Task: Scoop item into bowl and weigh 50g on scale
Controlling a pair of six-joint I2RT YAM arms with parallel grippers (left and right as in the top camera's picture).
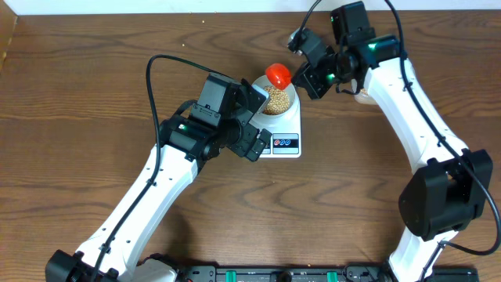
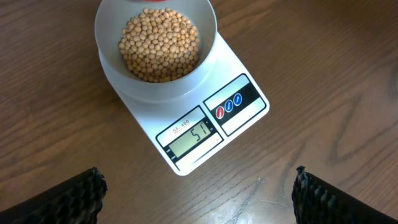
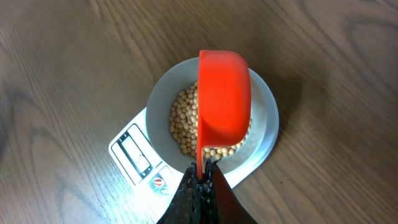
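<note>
Right pincer: one scoop

Brown wooden table, strong grain, faint sheen in spots. Red plastic scoop in mid-air over table centre, tipped over, smooth outer shell facing right wrist view, thin handle running toward bottom of that view. Black rail, green fittings, along near table edge.
</note>
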